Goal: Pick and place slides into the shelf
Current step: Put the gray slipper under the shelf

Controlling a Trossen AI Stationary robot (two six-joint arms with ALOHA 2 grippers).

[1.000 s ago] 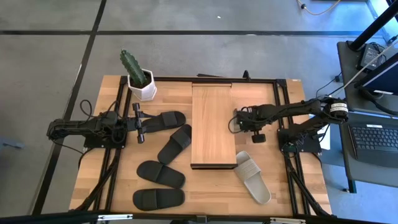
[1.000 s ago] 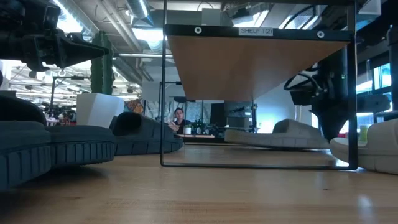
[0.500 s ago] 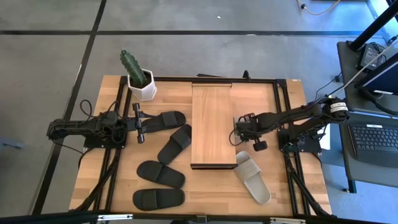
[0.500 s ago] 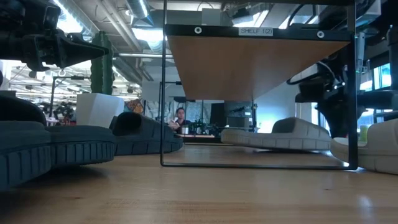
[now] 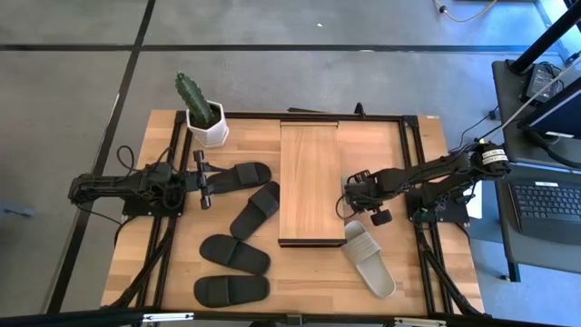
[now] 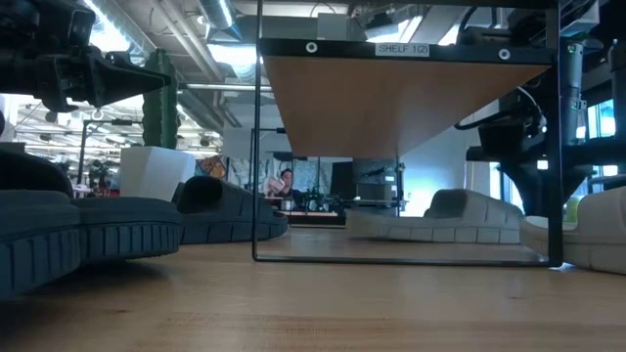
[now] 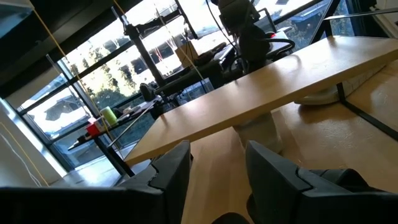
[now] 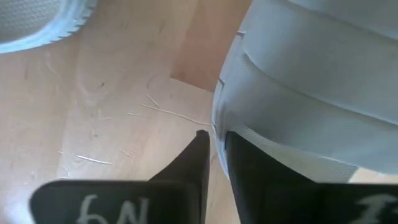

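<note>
Right gripper (image 5: 349, 199) at centre-right, fingers nearly together on edge of pale beige-grey rubber slide (image 8: 311, 93) beneath light wood plank shelf (image 5: 310, 182), left gripper (image 5: 201, 179) fingers apart at centre-left

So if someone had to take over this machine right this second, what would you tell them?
Left hand: open and empty, waiting beside the nearest black sandal.
Right hand: at the right edge of the shelf, slightly open and opening at the edge of a pale sandal that lies under the shelf.
Second pale sandal: on the table by the shelf's right corner.
All four black sandals lie on the table, left of the shelf.
Done: one pale sandal is under the shelf, not yet released.
Left: let it go, then place the other five.
</note>
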